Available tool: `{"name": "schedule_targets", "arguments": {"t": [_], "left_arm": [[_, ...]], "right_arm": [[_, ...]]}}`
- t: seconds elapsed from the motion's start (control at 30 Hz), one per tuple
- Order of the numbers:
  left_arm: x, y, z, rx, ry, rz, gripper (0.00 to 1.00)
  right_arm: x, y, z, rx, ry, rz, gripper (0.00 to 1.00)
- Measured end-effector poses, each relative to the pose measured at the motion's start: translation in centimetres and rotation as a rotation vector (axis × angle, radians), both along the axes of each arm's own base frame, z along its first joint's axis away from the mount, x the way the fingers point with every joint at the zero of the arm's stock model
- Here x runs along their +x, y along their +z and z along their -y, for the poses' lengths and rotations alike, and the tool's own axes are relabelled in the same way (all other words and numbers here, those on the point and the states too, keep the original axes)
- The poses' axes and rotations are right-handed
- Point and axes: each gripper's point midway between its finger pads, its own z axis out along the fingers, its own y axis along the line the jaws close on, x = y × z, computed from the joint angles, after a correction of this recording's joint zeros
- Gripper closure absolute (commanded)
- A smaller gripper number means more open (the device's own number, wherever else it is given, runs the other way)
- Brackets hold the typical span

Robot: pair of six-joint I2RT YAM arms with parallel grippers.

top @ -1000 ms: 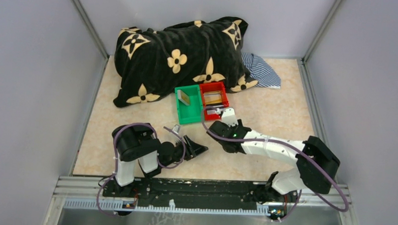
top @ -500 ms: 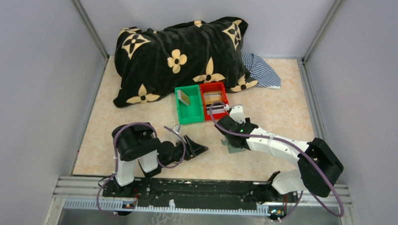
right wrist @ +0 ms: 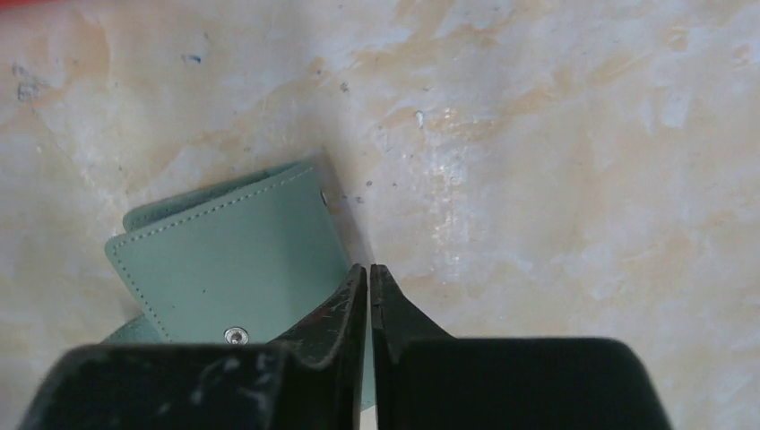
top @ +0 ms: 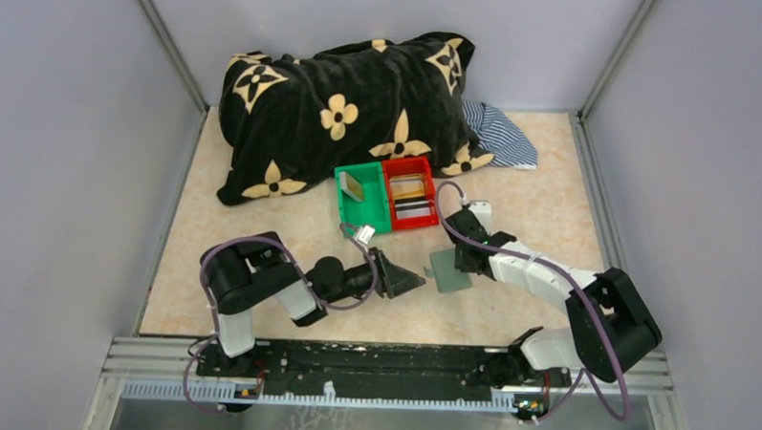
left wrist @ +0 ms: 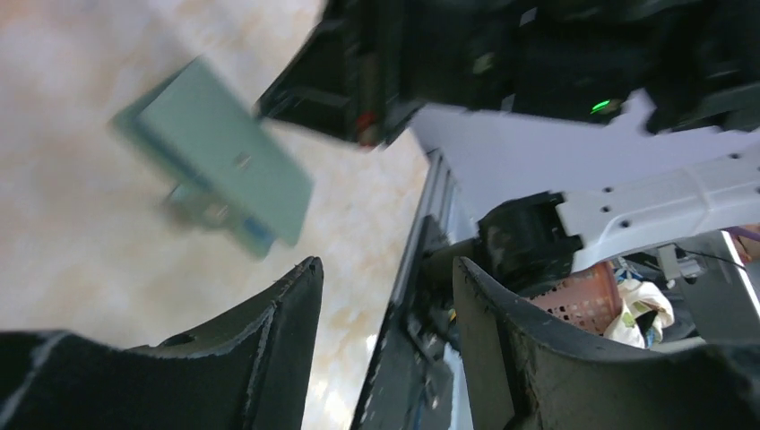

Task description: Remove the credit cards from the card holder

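The grey-green card holder (top: 447, 273) lies closed and flat on the table; it also shows in the right wrist view (right wrist: 233, 260) and, blurred, in the left wrist view (left wrist: 220, 170). My right gripper (top: 458, 260) is shut, its tips (right wrist: 368, 269) over the holder's right edge; whether they pinch it I cannot tell. My left gripper (top: 413, 281) is open and empty (left wrist: 385, 269), above the table just left of the holder. A tan card (top: 352, 185) stands in the green bin (top: 363, 219). Tan and black cards (top: 411, 199) lie in the red bin (top: 430, 186).
A black pillow with tan flowers (top: 342, 113) fills the back of the table, a striped cloth (top: 500, 133) beside it. The two bins stand just behind the card holder. Grey walls close in both sides.
My right arm swung from the red bin to the right and down to the card holder, and its jaws closed. My left arm reached forward and right, toward the holder.
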Motion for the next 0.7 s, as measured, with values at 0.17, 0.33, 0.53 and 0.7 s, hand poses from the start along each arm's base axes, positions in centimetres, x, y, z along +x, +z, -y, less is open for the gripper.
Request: {"name": "schedule_targets", "arguments": {"t": [0.17,0.33,0.53,0.7], "left_arm": [[1.1,4.9,3.5,-0.112,-0.042,0.109,0.40],[2.5,6.0,6.0,-0.150,-0.045,0.130,0.41],[3.0,1.4,5.6,-0.057,-0.008,0.047,0.41],[3.0,-2.2,3.2,0.042,0.066,-0.028,0.42]], "right_arm": [[-0.5,-1.8,-0.9,0.045,0.028,-0.030,1.00],[-0.2,-1.8,-1.8,0.090,0.048,-0.006,1.00],[-0.6,-1.7,-2.1,0.123,0.060,-0.001,1.00],[-1.4,-1.7,-1.9,0.135,0.070,-0.015,1.00]]}}
